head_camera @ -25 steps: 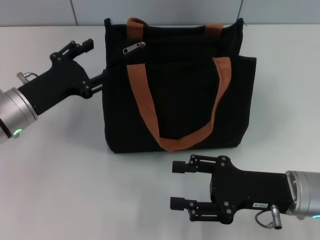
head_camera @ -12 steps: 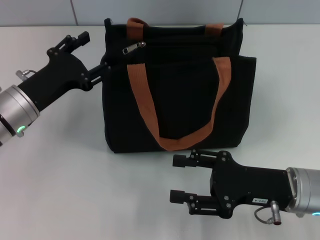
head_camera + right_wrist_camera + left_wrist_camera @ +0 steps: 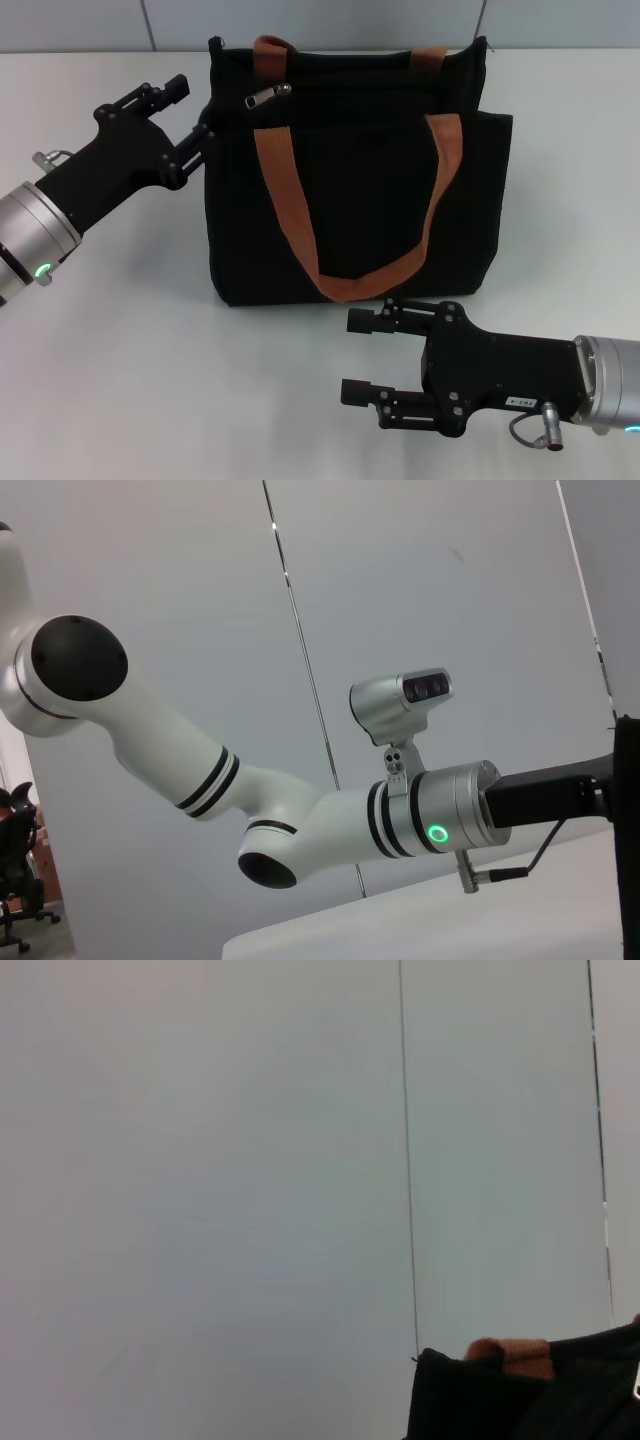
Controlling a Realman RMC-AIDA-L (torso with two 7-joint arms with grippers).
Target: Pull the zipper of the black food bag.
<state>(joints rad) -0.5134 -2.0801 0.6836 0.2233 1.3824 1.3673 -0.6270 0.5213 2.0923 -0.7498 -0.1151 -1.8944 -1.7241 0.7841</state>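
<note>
The black food bag (image 3: 360,190) stands on the white table with two orange-brown strap handles (image 3: 290,215). Its silver zipper pull (image 3: 268,97) lies at the left end of the top edge. My left gripper (image 3: 193,108) is open beside the bag's upper left corner, one finger close against the bag's side, to the left of the pull. My right gripper (image 3: 352,356) is open and empty on the near side of the bag, pointing left. The left wrist view shows only the bag's top corner (image 3: 500,1405) and a strap end (image 3: 505,1350).
The white table (image 3: 120,330) spreads around the bag, with a grey wall (image 3: 320,20) behind it. The right wrist view shows my left arm (image 3: 430,820) against the wall and a black edge (image 3: 628,840) at the side.
My left gripper rose along the bag's upper left corner. The right gripper holds still. The bag has not moved.
</note>
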